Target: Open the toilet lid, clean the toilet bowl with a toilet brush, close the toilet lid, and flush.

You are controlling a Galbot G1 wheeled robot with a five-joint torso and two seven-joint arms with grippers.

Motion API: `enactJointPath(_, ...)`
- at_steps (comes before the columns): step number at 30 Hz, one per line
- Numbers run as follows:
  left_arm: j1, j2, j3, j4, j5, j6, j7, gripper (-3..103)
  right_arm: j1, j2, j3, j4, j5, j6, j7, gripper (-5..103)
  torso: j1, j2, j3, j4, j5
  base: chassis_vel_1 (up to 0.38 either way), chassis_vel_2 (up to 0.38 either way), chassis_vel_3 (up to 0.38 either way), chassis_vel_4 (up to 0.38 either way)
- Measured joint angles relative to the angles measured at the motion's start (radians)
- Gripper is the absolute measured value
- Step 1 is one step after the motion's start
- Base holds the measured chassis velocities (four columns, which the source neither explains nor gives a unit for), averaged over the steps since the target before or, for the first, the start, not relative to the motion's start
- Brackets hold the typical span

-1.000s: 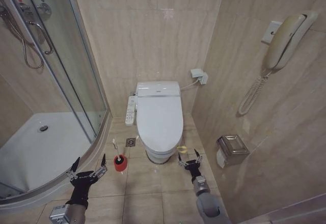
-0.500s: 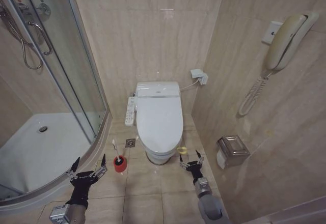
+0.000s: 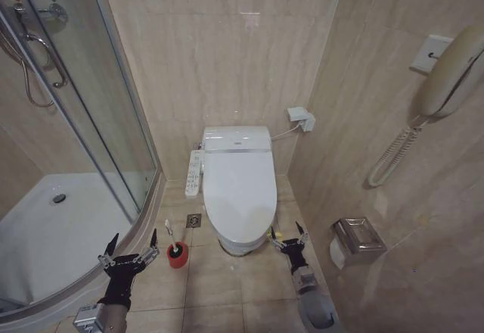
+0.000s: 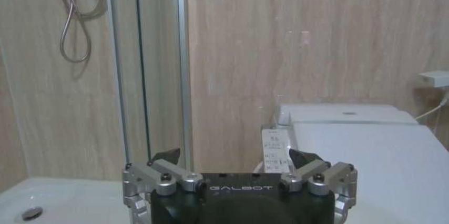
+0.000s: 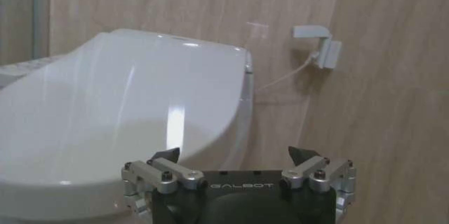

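The toilet lid (image 3: 239, 185) is a glossy white oval lying shut over the toilet bowl (image 3: 240, 245). A small yellow-green loop (image 3: 277, 236) hangs at its front right edge. My right gripper (image 3: 287, 231) is open just beside that loop, low at the bowl's front right. Its wrist view has the lid (image 5: 119, 108) close ahead of the open gripper (image 5: 235, 154). The toilet brush (image 3: 171, 235) stands in a red cup (image 3: 178, 256) left of the bowl. My left gripper (image 3: 134, 240) hangs open left of the cup, and the lid (image 4: 379, 150) lies beyond that gripper (image 4: 235, 155).
A glass shower cabin (image 3: 113, 144) with a white tray (image 3: 53, 234) fills the left. A button panel (image 3: 194, 174) sits on the toilet's left side. On the right wall are a paper holder (image 3: 357, 240) and a phone (image 3: 446, 76). Tiled floor lies before the toilet.
The whole head picture has shifted, so the camera moved. My right gripper has reached forward, closer to the lid's front right edge and the loop. The left gripper has held its place.
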Motion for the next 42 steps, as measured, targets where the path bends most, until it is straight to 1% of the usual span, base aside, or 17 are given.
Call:
enactJointPath(8,0.0,0.0,0.0,0.0,0.0,0.0,0.0,100,-0.02,0.001,0.001,-0.007,-0.03,-0.002,0.025,100,-0.001,0.0,0.0,0.0003,0.0,0.008,-0.001,-0.003,0.003)
enactJointPath(13,0.0,0.0,0.0,0.0,0.0,0.0,0.0,100,-0.024,0.016,-0.003,-0.048,-0.051,-0.002,0.031,100,0.0,0.0,0.0,0.0002,0.0,0.0,0.0,0.0,0.0)
enactJointPath(30,0.0,0.0,0.0,0.0,0.0,0.0,0.0,100,0.038,0.027,0.002,-0.141,-0.111,-0.004,0.052,100,0.0,0.0,0.0,0.0002,-0.0001,0.0,0.0,0.0,0.0)
enactJointPath(42,0.0,0.0,0.0,0.0,0.0,0.0,0.0,100,0.104,0.039,0.008,-0.245,-0.176,0.005,0.089,100,0.0,0.0,0.0,0.0,-0.0001,0.0,0.0,0.0,0.0)
